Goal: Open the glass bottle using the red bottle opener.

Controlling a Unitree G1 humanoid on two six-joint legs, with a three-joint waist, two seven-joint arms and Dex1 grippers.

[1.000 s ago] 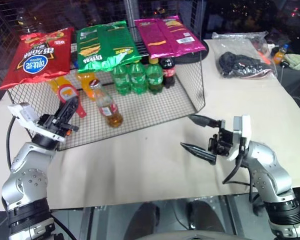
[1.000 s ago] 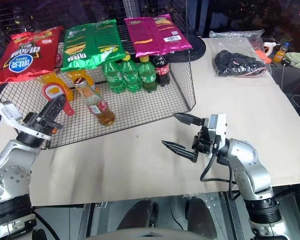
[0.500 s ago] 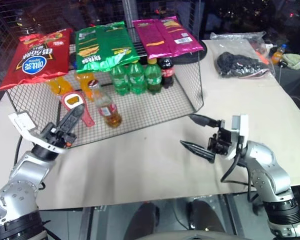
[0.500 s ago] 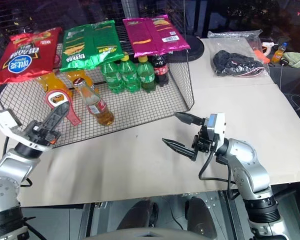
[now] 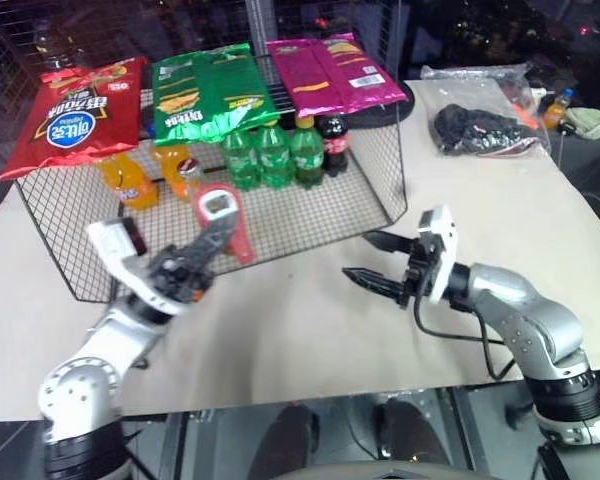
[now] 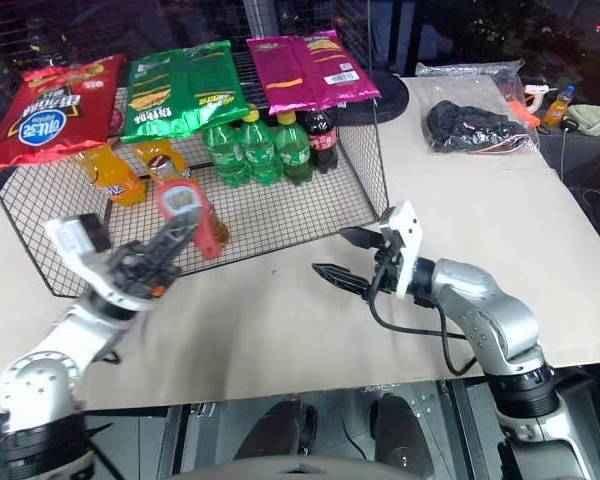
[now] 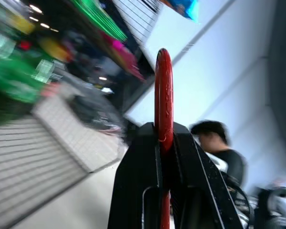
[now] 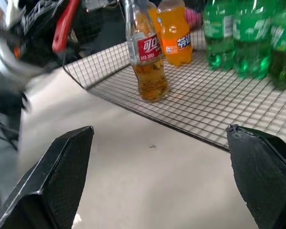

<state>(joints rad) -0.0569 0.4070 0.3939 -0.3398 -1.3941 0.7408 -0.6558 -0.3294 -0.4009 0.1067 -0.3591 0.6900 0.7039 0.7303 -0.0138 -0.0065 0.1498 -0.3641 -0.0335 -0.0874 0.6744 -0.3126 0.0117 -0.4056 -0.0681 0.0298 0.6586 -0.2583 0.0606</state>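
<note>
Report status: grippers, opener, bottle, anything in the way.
Left gripper shut on red bottle opener, raised over the wire rack. Right gripper open, empty. Glass bottle upright on the rack, cap hidden. Opener screens it from the head views.

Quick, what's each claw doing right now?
Left claw: closed, holding the red bottle opener.
Right claw: open, holding nothing.

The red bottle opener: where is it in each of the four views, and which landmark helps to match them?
Left eye view: the red bottle opener is left of centre, clamped in the left tool.
Right eye view: left of centre, same grip.
Left wrist view: edge-on, rising between that tool's fingers.
Right wrist view: beside the glass bottle.
Landmark: the green soda bottles.
</note>
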